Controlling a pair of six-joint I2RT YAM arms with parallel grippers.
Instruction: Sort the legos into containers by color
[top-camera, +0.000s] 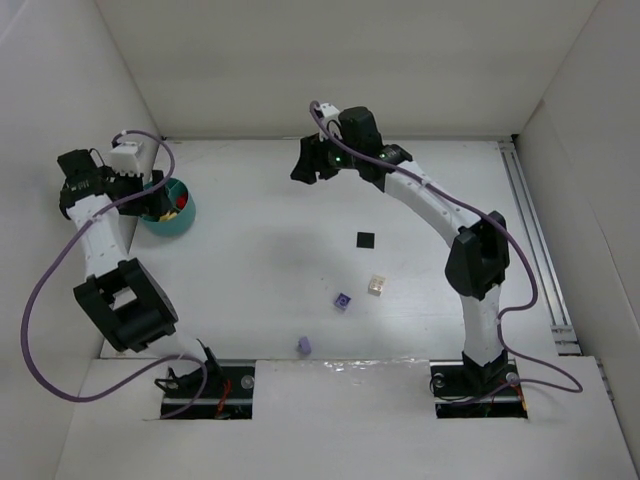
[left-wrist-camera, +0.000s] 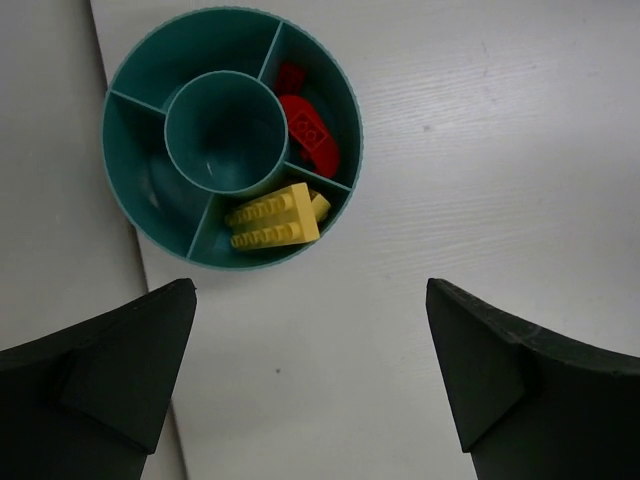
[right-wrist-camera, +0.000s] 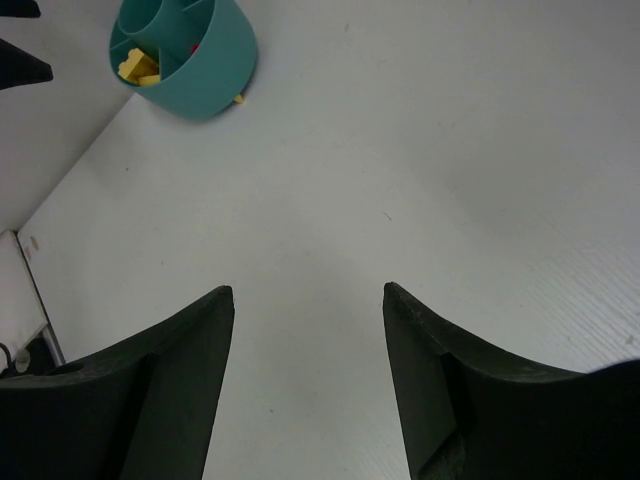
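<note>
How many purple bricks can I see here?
2. The darker purple brick lies mid-table, just left of the cream brick; the lilac brick sits nearer the table's front edge. None shows in the teal bowl, though others could be hidden.

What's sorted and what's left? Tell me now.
Done: yellow bricks and red bricks lie in separate compartments of the teal bowl.
In hand: nothing. The left claw hangs open above the bowl, and the right claw is open and empty.
Left: black square, cream brick, purple brick and lilac piece, loose on the table.
</note>
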